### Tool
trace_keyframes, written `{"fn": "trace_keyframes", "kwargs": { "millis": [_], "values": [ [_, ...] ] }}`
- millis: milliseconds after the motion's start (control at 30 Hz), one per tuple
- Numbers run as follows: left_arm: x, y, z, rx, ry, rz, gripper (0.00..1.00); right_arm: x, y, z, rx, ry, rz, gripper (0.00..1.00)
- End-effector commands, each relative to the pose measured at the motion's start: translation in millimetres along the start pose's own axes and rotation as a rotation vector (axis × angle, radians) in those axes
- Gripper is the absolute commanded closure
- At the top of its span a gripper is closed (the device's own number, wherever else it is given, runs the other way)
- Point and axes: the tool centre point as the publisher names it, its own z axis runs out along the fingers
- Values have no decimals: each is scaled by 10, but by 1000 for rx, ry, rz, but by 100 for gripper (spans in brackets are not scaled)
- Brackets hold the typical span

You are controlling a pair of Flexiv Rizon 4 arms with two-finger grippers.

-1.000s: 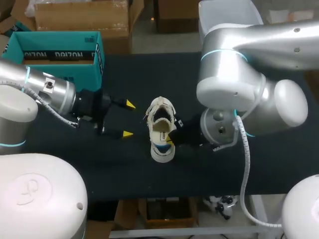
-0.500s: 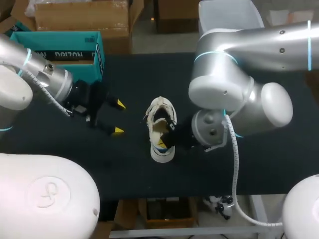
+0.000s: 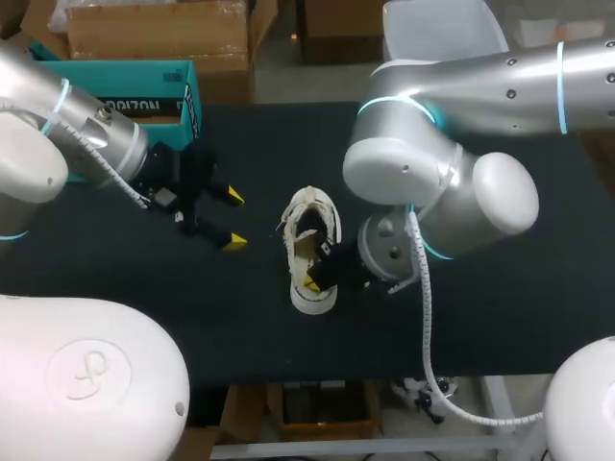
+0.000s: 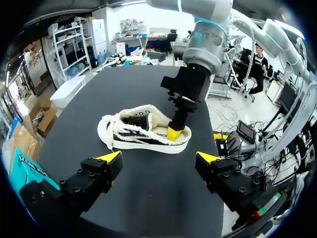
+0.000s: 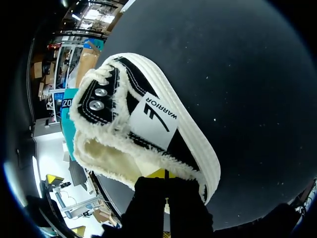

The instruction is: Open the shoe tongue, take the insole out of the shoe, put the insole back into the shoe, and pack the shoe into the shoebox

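surface [image 3: 288, 144]: black and smooth. I judge a light shoe would slide on it when tugged.

right jaws: nearest of the task's things, hung from the right arm [image 3: 423, 182]. They point down at the heel end of the shoe, with a yellow tip at the heel collar. I cannot tell whether they have closed on anything.

shoe [image 3: 306, 240]: a cream sneaker with a fleecy lining, dark side panels and a white rubber sole. It stands upright on its sole at mid-surface, heel near and toe far.

shoe, handling: likely light. The upper looks soft and would fold under a squeeze, while the rubber sole should be stiff. The fleece collar offers friction. Good holds would be a pinch on the heel collar, or a clamp across the sole's sidewalls for the lift into the box.

insole: not clearly made out under the lining. I judge it thin and floppy, best pinched at its heel edge and drawn up and toward the near side while the other arm steadies the shoe.

left jaws: spread wide and holding nothing. They hang left of the shoe, apart from it and a little farther off, on the left arm [image 3: 96, 154].

shoebox [image 3: 106, 77]: teal and open-topped, at the far left corner, well apart from the shoe. Its card walls would likely flex if knocked.
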Motion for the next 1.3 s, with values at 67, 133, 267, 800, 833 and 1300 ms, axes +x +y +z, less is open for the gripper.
{"fn": "trace_keyframes", "kwargs": {
  "millis": [67,133,267,800,833,1300],
  "values": [
    [-57,15,121,-62,7,-623,0,-44,61,79,158,-188,-13,100],
    [-45,16,159,-103,-74,-709,0,-59,71,52,159,-164,-31,100],
    [-50,13,142,-122,-92,-820,0,-58,88,-73,156,-129,-75,100],
    [263,-154,27,-176,-183,-962,0,-107,122,-826,253,35,-311,100],
    [296,-157,21,-179,-197,-975,0,-134,165,-872,270,37,-321,100],
    [676,-192,52,-219,-251,-1053,0,-322,869,-1091,601,187,-446,100]
  ]
}}
